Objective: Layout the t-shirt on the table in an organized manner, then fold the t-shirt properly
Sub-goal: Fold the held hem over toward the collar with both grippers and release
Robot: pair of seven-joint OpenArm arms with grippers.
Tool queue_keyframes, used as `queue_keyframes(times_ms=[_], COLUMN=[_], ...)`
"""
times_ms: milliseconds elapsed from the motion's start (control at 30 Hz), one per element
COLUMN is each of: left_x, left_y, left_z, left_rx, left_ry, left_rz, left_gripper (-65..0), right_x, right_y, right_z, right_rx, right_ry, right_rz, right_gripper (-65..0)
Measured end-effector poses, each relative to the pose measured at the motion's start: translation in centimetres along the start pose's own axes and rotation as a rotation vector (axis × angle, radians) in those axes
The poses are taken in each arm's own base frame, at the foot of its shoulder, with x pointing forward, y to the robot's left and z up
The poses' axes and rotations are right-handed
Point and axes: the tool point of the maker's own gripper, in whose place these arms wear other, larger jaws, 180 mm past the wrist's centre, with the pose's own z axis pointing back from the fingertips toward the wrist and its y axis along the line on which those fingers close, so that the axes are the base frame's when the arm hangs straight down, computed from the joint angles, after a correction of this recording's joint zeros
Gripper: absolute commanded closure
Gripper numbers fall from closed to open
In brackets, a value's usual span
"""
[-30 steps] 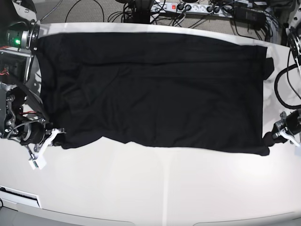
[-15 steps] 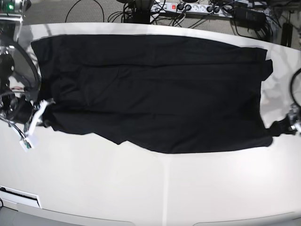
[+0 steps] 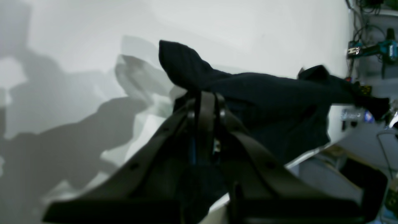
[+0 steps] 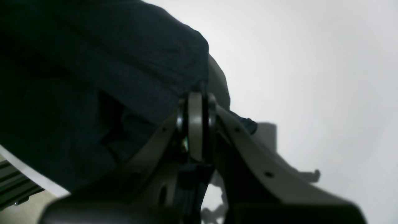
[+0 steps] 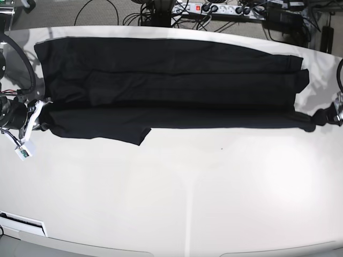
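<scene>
**Both end effectors pinching the t-shirt's near edge**

My left end effector (image 3: pixel 203 96) has its jaws pressed together on a bunched corner of the black t-shirt (image 5: pixel 171 85). In the left wrist view the fabric rises in a dark peak just past the fingertips and trails off to the right, above the white counter (image 5: pixel 187 203). In the base view this end effector (image 5: pixel 326 116) sits at the counter's right side, touching the shirt's near right corner.

My right end effector (image 4: pixel 196 99) is likewise clamped shut on cloth. In the right wrist view the dark fabric drapes over the fingertips and fills the upper left, with bare counter to the right. In the base view it (image 5: pixel 40 110) is at the shirt's near left corner.

The t-shirt lies across the far half of the counter as a long, dark band stretching from the left side to the right. Its near edge is drawn nearly straight between my two grips, with a small flap hanging lower left of centre. Cables and a power strip (image 5: pixel 214 9) lie beyond the counter's far edge.
</scene>
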Motion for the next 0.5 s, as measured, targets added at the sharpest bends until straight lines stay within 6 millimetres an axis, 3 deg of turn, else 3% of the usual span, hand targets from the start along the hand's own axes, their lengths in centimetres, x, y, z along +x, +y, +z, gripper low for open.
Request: queue_keyframes(times_ms=[133,233,500], left_x=[-1.9,-2.7,-4.5], left_y=[-0.1,-0.8,-0.4], left_z=[-0.7,-1.3,-1.0], left_rx=[-0.003,-0.027,-0.002], left_ry=[0.081,0.124,0.235], left_rz=[-0.005,-0.012,-0.039], left_gripper=[0.0,0.0,0.0], right_x=[-0.2,-1.5,-3.2], right_y=[-0.2,0.1,1.3], right_z=[0.1,0.2,0.5], right_rx=[-0.002,0.011,0.073], right_ry=[0.013,0.087,0.166], right_rz=[0.001,-0.006,-0.031], right_gripper=[0.0,0.0,0.0])
